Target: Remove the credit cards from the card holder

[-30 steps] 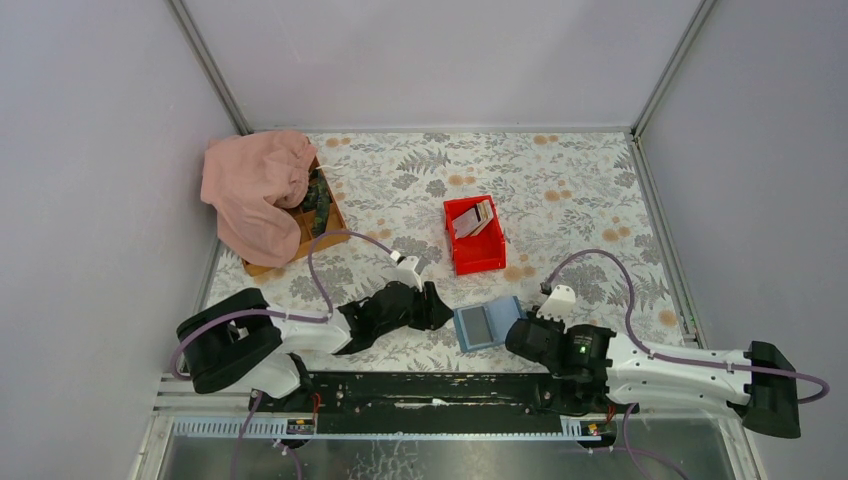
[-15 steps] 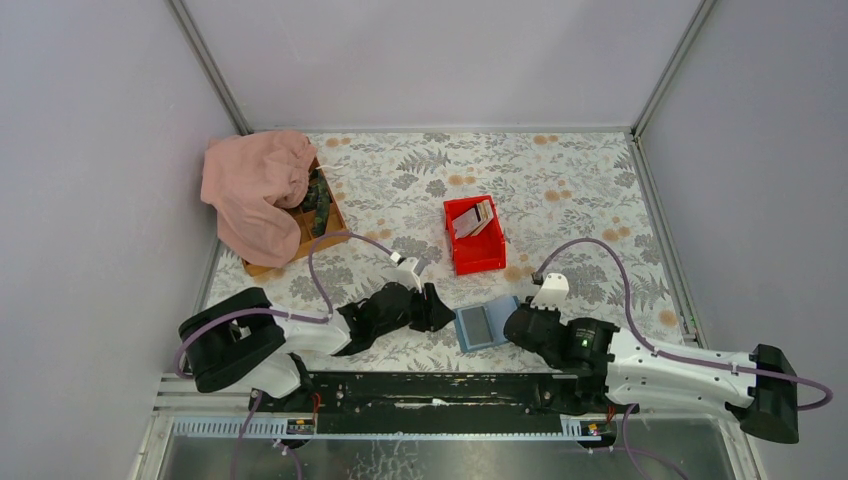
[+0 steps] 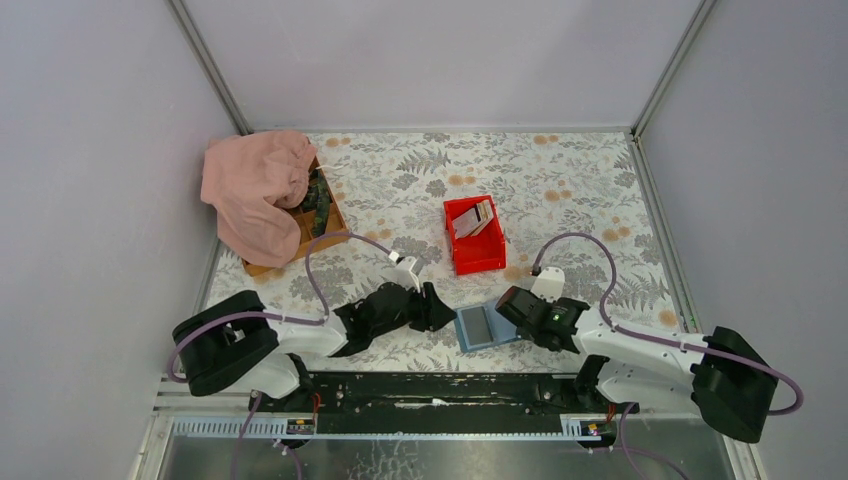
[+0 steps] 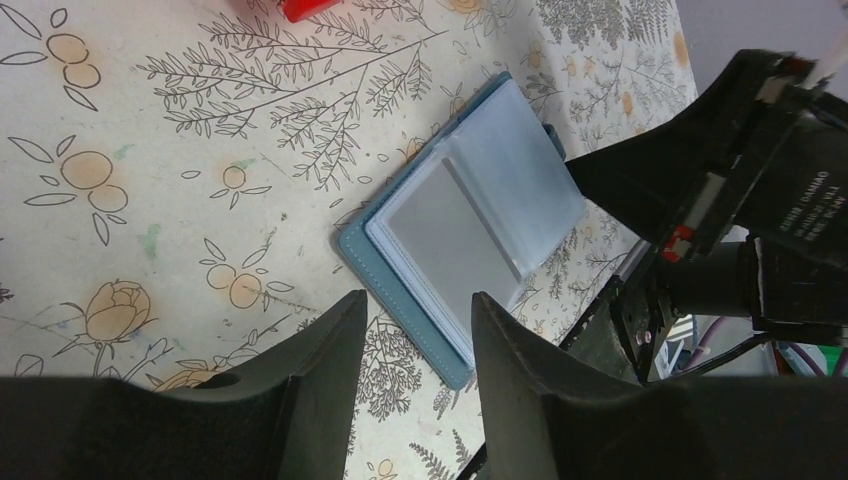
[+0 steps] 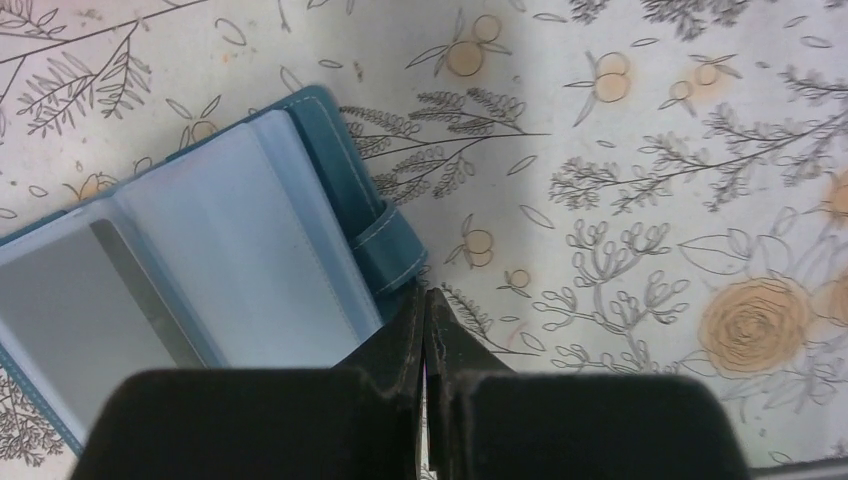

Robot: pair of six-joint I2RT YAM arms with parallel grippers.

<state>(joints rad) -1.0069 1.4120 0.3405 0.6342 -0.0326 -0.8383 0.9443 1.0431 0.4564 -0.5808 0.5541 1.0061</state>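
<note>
The card holder (image 3: 483,327) is a blue wallet lying open on the flowered table between my two grippers. Its clear sleeves face up (image 4: 470,215), and a grey card (image 4: 447,235) sits in one of them (image 5: 70,320). My left gripper (image 4: 418,305) is open with nothing in it, low over the table just left of the wallet (image 3: 440,308). My right gripper (image 5: 425,297) is shut on nothing, its tip at the wallet's right edge beside the blue strap tab (image 5: 388,248). Other credit cards (image 3: 473,218) lie in the red bin (image 3: 478,260).
A pink cloth (image 3: 256,185) drapes over a wooden box (image 3: 325,212) at the back left. The red bin stands just behind the wallet. Grey walls enclose the table on three sides. The right arm's dark body (image 4: 760,180) shows beyond the wallet in the left wrist view.
The right arm has shifted and turned a little, keeping its shut gripper at the wallet's right edge. The left arm and the wallet have stayed in place.
</note>
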